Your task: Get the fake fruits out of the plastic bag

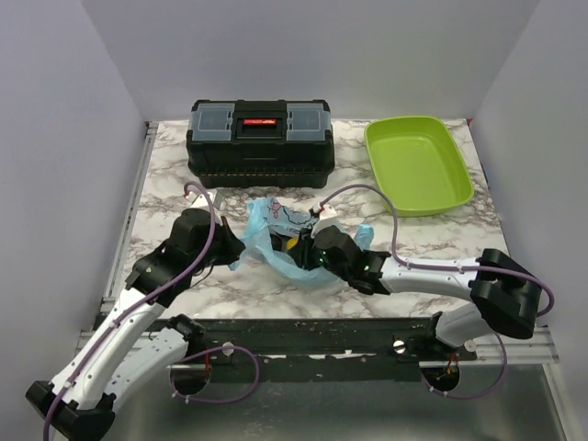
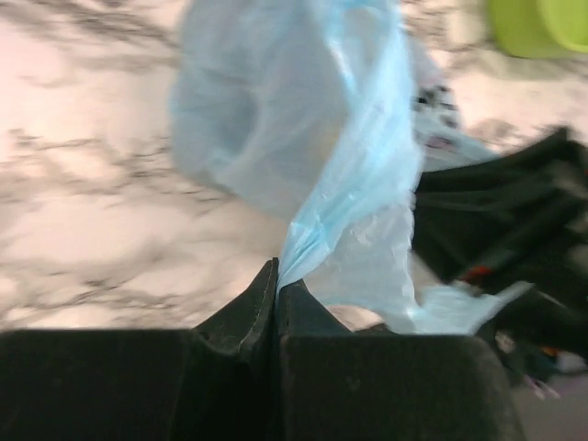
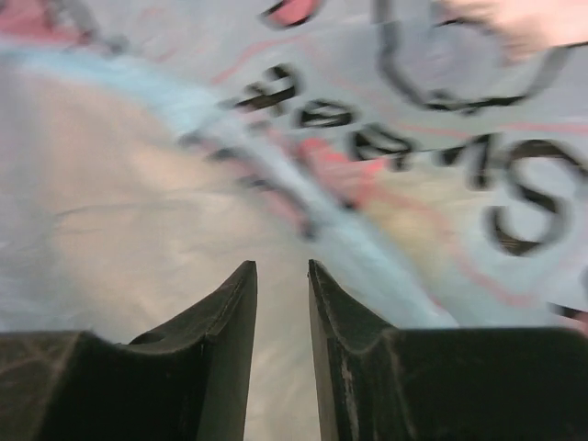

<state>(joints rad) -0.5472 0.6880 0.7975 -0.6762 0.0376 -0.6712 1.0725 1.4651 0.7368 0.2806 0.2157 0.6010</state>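
**Bag pinched at one side, fruit not yet out: risks of the next pull**

The plastic bag (image 1: 276,230) lies crumpled at the middle of the surface (image 1: 441,243), between the two arms and in front of the toolbox (image 1: 260,138). The green tray (image 1: 418,165) is well apart, at the far right. The left gripper (image 2: 277,276) is clamped on a thin twisted fold of the bag's film. The right gripper (image 3: 281,271) has its jaws a little apart, with nothing seen between them, and it faces printed film at close range. The fake fruits are not plainly visible; a yellow spot (image 1: 290,244) in the bag's middle may be one.

Likely hazards:
- **Tearing or slipping:** the pinched fold is narrow, so a hard lift could tear it or pull it out of the grip.
- **Catching film:** the right gripper may close on film instead of fruit, because the crumpled layers hide what lies behind them.
- **Rolling away:** tipping the bag could send round, glossy fruit rolling across the smooth surface.
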